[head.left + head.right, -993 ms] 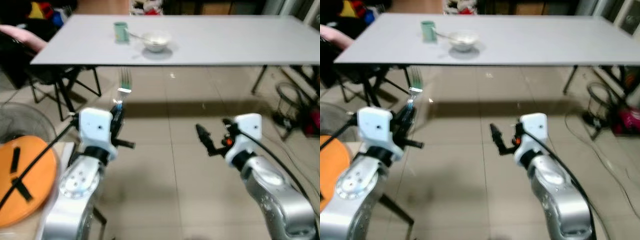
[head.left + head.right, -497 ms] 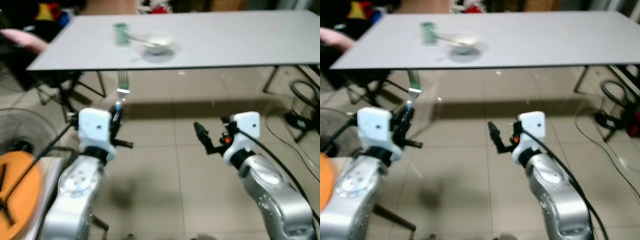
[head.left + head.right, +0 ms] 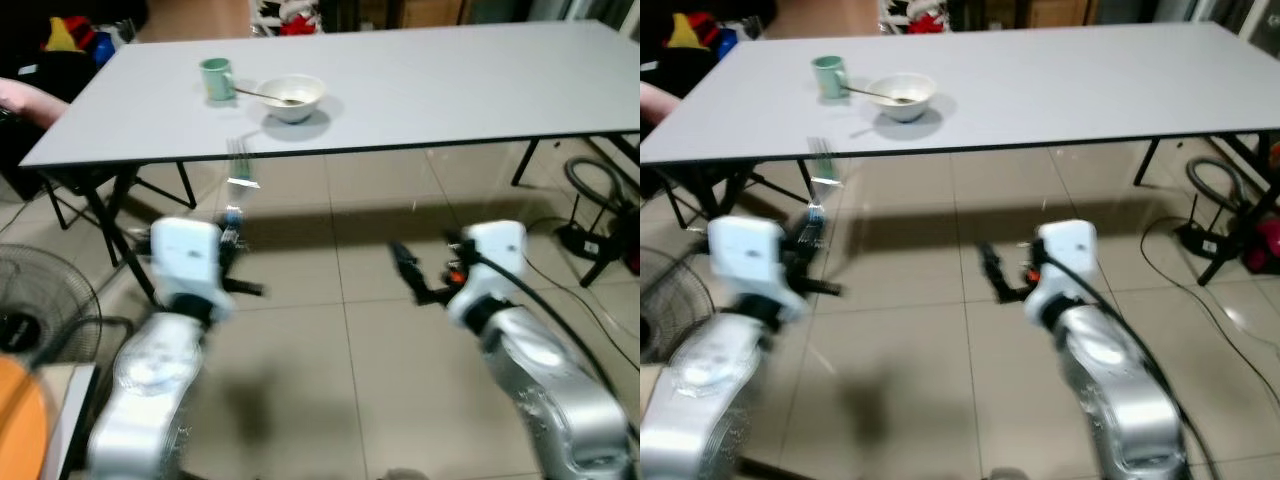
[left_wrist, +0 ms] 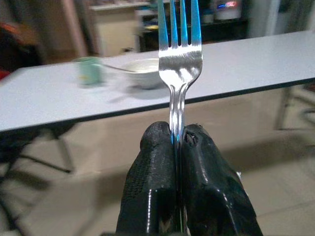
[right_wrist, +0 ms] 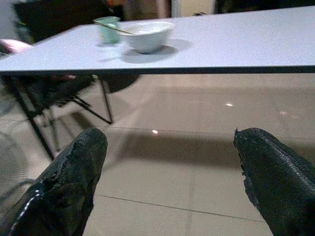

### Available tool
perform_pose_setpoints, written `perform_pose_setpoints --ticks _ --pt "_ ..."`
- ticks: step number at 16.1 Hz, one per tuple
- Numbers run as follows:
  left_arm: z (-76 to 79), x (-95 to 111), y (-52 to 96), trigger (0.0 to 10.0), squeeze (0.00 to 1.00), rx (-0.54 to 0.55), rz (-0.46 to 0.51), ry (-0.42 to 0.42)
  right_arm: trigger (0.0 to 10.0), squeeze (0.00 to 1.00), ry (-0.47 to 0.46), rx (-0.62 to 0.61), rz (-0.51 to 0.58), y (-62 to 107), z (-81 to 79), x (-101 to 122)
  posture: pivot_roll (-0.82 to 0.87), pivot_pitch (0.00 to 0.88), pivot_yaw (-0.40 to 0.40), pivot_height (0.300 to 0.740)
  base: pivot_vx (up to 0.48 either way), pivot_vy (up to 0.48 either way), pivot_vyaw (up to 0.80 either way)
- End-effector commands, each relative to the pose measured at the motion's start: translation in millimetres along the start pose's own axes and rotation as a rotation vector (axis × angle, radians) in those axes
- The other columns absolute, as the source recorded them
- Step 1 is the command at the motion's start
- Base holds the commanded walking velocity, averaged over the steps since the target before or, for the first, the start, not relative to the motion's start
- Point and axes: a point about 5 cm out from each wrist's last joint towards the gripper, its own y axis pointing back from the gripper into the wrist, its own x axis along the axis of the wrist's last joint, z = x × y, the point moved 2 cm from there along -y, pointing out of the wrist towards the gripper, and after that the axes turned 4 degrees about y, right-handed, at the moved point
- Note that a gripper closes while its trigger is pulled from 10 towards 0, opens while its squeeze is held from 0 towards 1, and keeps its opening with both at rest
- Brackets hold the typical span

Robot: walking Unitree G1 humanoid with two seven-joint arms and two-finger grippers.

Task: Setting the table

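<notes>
A silver metal fork [image 4: 180, 54] is pinched upright, tines up, between the pressed jaws of the left gripper [image 4: 178, 142], held over the tiled floor [image 3: 350, 330] short of the long grey worktop [image 3: 450, 80]. The right gripper [image 5: 172, 162] is held with jaws spread. On the worktop a white bowl [image 3: 291, 97] with a spoon [image 3: 258, 94] is seen beside a green cup [image 3: 216, 78].

silver fork [image 4: 180, 64] upright, tines up; white bowl [image 3: 291, 97], seemingly green cup [image 3: 216, 79] on table
</notes>
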Motion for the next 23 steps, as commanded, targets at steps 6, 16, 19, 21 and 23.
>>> perform_pose_setpoints --ticks 6,16,19,21,23 --pt "-13.8 5.2 0.3 10.0 0.0 0.045 0.015 -0.026 10.0 0.0 -0.009 0.05 0.038 -4.2 -9.8 8.3 -0.06 0.035 0.059 0.74 0.364 0.0 0.0" --pt "-16.0 4.5 0.2 10.0 0.0 0.036 0.01 -0.041 10.0 0.0 -0.01 0.077 0.045 -4.2 -12.3 8.2 -0.06 0.017 0.061 0.74 0.368 0.0 0.0" --pt "-16.7 3.6 1.2 10.0 0.0 0.034 0.005 -0.043 10.0 0.0 -0.014 0.093 0.05 -4.1 -15.1 8.3 -0.06 0.011 0.062 0.74 0.37 0.0 0.0" --pt "-17.1 2.1 2.6 10.0 0.0 0.038 -0.001 -0.041 10.0 0.0 -0.001 0.103 0.055 -3.6 -16.4 9.1 -0.06 0.009 0.062 0.74 0.368 0.0 0.0" --pt "-16.6 1.1 2.9 10.0 0.0 0.04 -0.004 -0.041 10.0 0.0 0.001 0.106 0.058 -3.8 -16.0 9.9 -0.06 0.008 0.057 0.74 0.369 0.0 0.0"
